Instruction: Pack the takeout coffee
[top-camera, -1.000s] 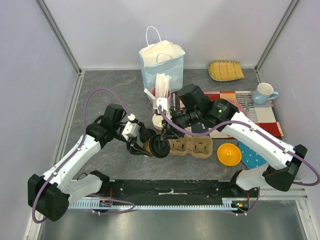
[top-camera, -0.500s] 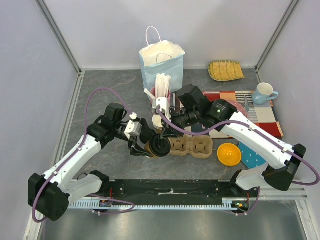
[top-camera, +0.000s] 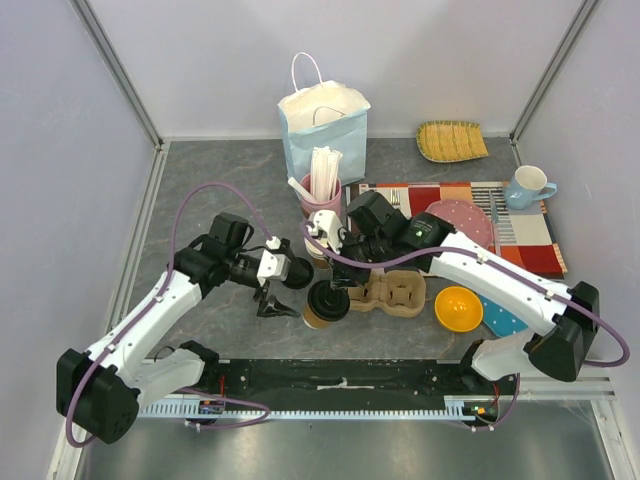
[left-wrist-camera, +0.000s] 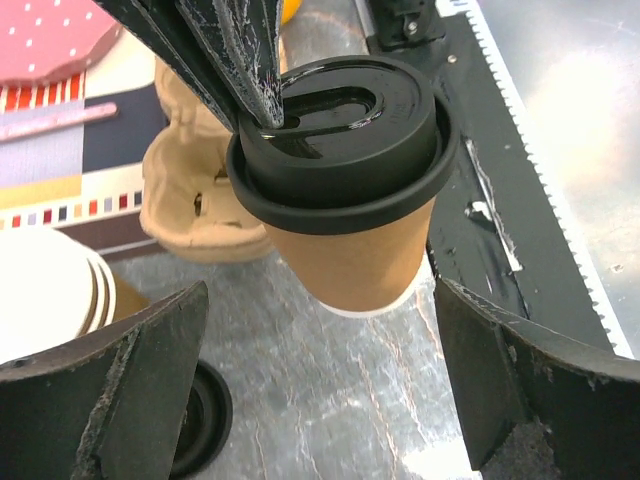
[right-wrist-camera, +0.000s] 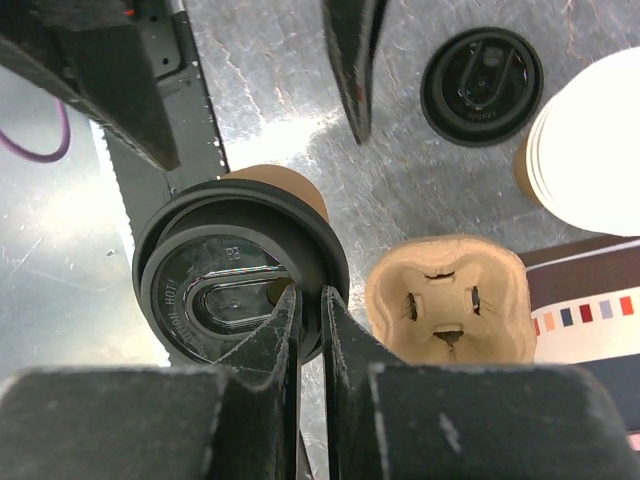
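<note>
Right wrist: right pincer (right-wrist-camera: 310, 300) nips takeout coffee (right-wrist-camera: 280, 185) by its lid (right-wrist-camera: 200, 260); left pincer (left-wrist-camera: 320, 290) gapes.

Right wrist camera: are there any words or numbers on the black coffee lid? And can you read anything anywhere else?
"HOT!": raised letters on the black lid of the coffee cup; just before it, only the letters "ON" can be read.
A small raised mark higher up on the lid: too small to read.
No words show on the paper bag or the mat.
</note>
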